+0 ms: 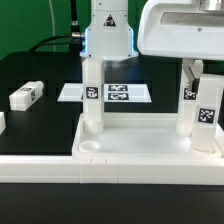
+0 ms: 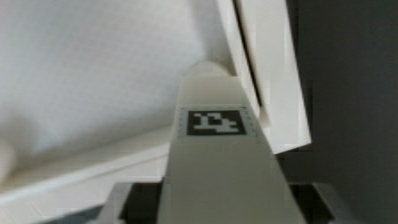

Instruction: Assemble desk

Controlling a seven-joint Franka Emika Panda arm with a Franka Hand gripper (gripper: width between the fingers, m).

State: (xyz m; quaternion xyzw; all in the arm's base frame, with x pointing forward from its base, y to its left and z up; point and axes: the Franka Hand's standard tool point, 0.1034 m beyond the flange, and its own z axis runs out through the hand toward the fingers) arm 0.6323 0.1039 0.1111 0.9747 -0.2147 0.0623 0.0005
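Note:
The white desk top (image 1: 150, 150), a tray with a raised rim, lies at the front of the exterior view. A white leg (image 1: 92, 100) with a small tag stands upright at its left corner. My gripper (image 1: 94, 61) is shut on the top of another tagged leg, at the right end. In the wrist view the held leg (image 2: 217, 150) runs down between my dark fingers (image 2: 139, 200), its tag facing the camera, with the desk top's rim (image 2: 267, 60) beyond it. My gripper (image 2: 217, 197) clasps it on both sides. One more tagged leg stands upright at the right end.
A loose white leg (image 1: 27, 95) lies on the black table at the exterior view's left, and another white piece (image 1: 2, 122) shows at the left edge. The marker board (image 1: 115, 92) lies behind the desk top. A big white body (image 1: 180, 25) hangs at the upper right.

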